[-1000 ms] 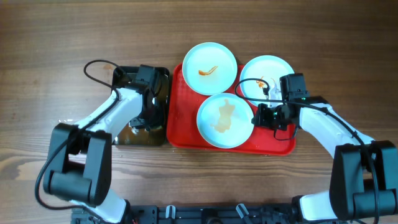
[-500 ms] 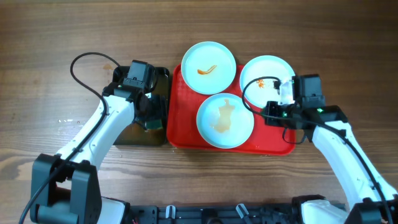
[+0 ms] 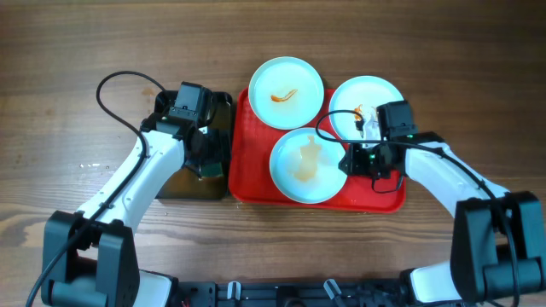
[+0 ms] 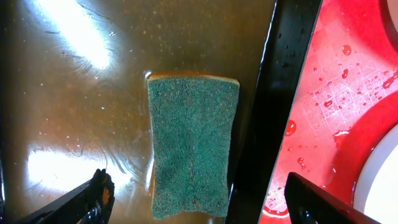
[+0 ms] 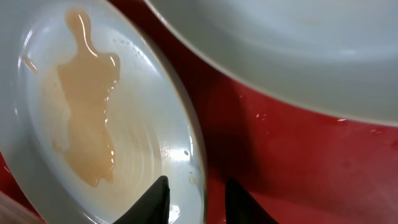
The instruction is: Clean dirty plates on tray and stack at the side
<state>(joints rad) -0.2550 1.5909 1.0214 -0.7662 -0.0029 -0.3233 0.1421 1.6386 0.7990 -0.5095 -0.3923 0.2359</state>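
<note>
No readable text, label or number anywhere, seemingly.

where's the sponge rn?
Left wrist view: the green sponge lies flat in the black tray, close to the edge that borders the red tray, under the open left gripper.

Red grid-textured tray; pale blue-white plates smeared orange-brown; green speckled sponge; black tray, brown liquid.
</note>
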